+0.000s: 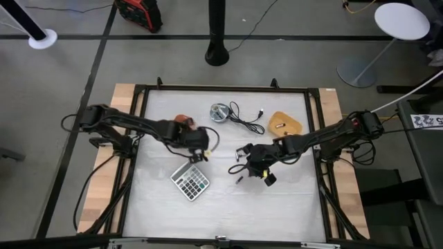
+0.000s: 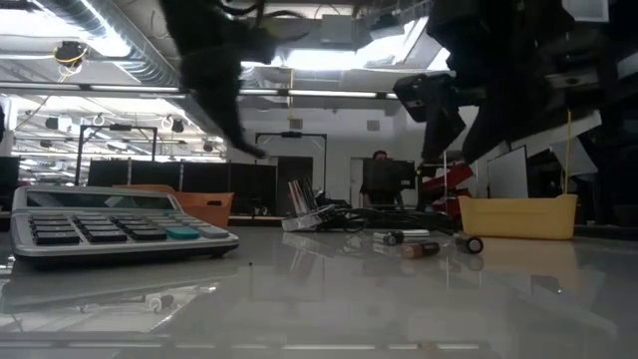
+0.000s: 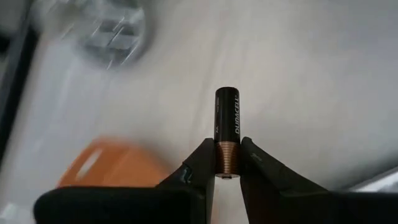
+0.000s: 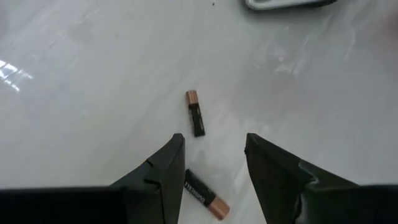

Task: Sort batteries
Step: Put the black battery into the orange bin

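Observation:
My left gripper (image 1: 201,144) is shut on a black and copper battery (image 3: 227,121). It is between an orange bin (image 1: 181,121) and the calculator (image 1: 190,182). My right gripper (image 1: 251,164) is open over the table's middle and holds nothing. In the right wrist view one battery (image 4: 195,113) lies flat ahead of its fingers. Another battery (image 4: 206,196) lies on the table below the gap between them (image 4: 214,146). The low view shows several batteries (image 2: 417,248) lying on the table. My left gripper pinches the battery's copper end (image 3: 227,157) between its two fingertips. The battery lies along the fingers, and its black end (image 3: 227,102) sticks out past them. It is lifted clear of the table.
A round silver disc (image 1: 220,112) and a black cable (image 1: 246,117) lie at the far middle. A tan tray (image 1: 284,124) stands at the far right. The calculator (image 2: 110,224) is near my left gripper. The orange bin also shows in the left wrist view (image 3: 106,165).

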`<state>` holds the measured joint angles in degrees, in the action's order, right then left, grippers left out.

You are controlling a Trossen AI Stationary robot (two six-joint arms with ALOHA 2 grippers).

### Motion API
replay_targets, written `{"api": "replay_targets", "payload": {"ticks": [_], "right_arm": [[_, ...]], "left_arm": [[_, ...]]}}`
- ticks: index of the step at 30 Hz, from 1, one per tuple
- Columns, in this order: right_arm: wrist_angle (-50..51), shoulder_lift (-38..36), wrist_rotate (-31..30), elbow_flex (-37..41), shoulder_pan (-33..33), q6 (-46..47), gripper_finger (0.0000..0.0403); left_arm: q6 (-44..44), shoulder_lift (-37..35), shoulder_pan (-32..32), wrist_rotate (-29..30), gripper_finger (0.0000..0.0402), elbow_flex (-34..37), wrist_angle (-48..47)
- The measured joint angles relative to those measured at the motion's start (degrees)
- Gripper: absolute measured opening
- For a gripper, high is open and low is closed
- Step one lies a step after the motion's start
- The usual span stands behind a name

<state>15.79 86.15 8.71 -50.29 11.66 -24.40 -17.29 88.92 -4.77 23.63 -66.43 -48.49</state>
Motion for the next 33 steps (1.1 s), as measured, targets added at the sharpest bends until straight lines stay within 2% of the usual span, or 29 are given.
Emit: {"api": "replay_targets", "payload": {"ticks": [6, 18, 28, 33], "right_arm": [[-8.81, 0.00, 0.05, 3.47, -0.02, -0.02, 0.0166], [-11.63, 1.57, 0.11, 4.01, -0.04, 0.02, 0.0166], [-8.35, 4.28, 0.11, 4.01, -0.04, -1.45, 0.0166], [-2.59, 4.11, -0.30, 3.97, -0.04, -5.34, 0.0166]], "left_arm": [[-8.67, -0.57, 2.37, 2.97, 0.0051, 0.71, -13.11], [-12.35, -0.52, 7.54, 2.91, 0.0057, 8.56, -13.37], [-12.07, -0.52, 8.58, 2.78, 0.0151, 9.17, -7.51], [-12.28, -0.52, 8.56, 2.59, 0.0169, 9.13, -4.14]]}}
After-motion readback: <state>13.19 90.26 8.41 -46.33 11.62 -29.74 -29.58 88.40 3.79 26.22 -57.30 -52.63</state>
